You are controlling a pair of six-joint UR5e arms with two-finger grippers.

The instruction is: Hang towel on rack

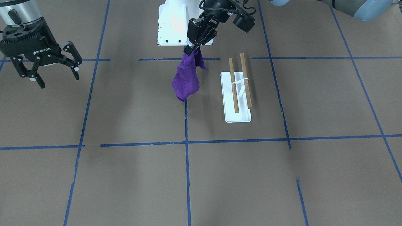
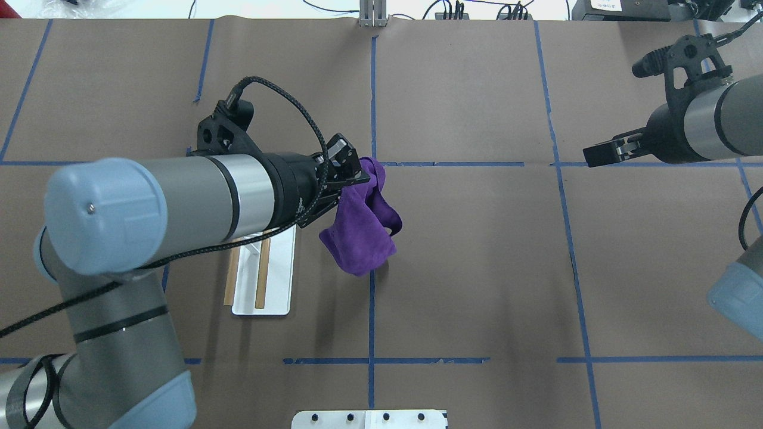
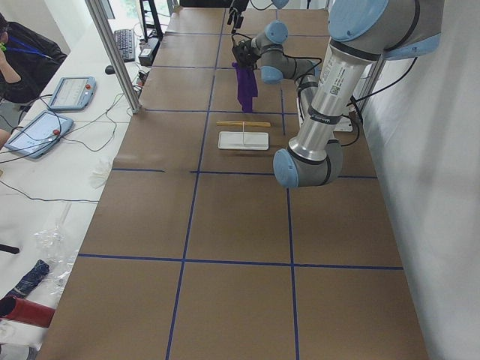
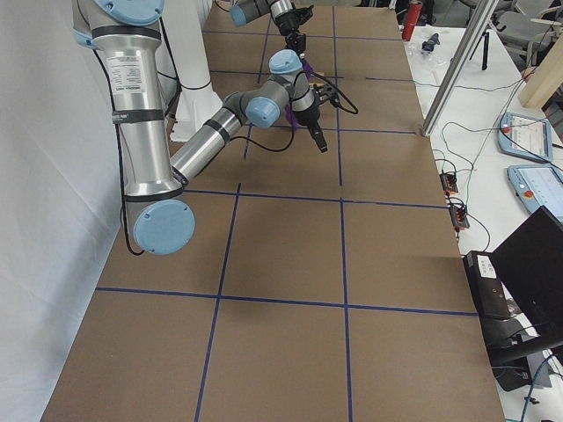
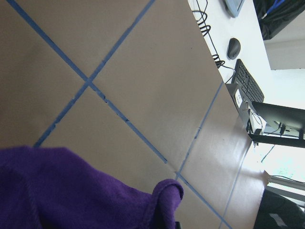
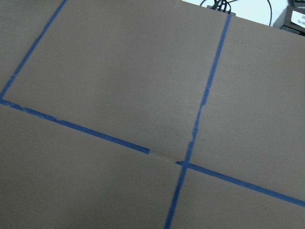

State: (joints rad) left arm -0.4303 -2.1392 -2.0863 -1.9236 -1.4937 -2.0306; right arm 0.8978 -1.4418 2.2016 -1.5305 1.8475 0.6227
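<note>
Towel (image 1: 186,80) hangs from left claw (image 1: 191,49); right claw (image 1: 56,79) reads ROBOTIQ.

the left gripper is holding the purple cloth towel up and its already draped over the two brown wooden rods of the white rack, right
Not draped. The left gripper does hold the purple cloth towel up, but the towel hangs in the air beside the small white rack, apart from its two brown wooden rods, which are bare. The exterior front-facing view shows this.
</note>
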